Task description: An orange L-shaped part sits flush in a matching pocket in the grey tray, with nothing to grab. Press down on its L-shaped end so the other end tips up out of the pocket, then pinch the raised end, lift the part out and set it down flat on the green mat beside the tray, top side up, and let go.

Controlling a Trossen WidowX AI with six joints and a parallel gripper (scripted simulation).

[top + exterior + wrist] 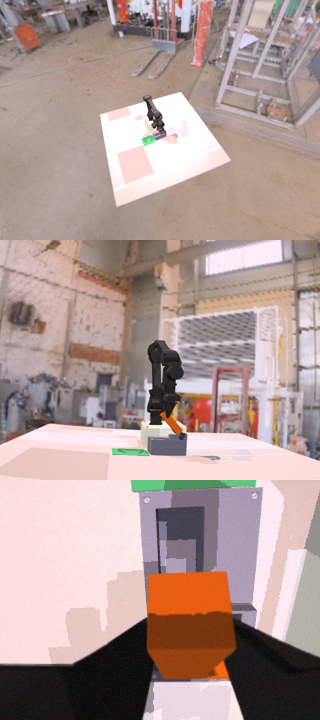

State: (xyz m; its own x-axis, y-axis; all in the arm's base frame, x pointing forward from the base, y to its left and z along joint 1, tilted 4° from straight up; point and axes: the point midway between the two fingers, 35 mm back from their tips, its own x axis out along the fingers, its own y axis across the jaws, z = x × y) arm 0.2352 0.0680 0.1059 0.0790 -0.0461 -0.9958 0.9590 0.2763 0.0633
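The pale table (180,160) (77,467) carries the arm (154,111) (155,369), which leans over the grey tray (161,133) (166,446) (235,545). Against that tray's side lies the green mat (144,142) (116,453) (195,484). The orange part (171,423) (187,595) slants above the tray, its upper end pinched between the fingers of the gripper (161,130) (165,415) (186,625); its lower end is down by the tray's far end from the mat. I can't tell whether that end touches the tray.

So the lift looks to be in hand, the pressing done. Next, I'd say, it wants raising well above the tray, carrying to the mat side and levelling, top side up.

From the exterior I see the slant plainly; the wrist view hides it but shows a finger on each side of the part and the open pocket (182,527) in the tray.
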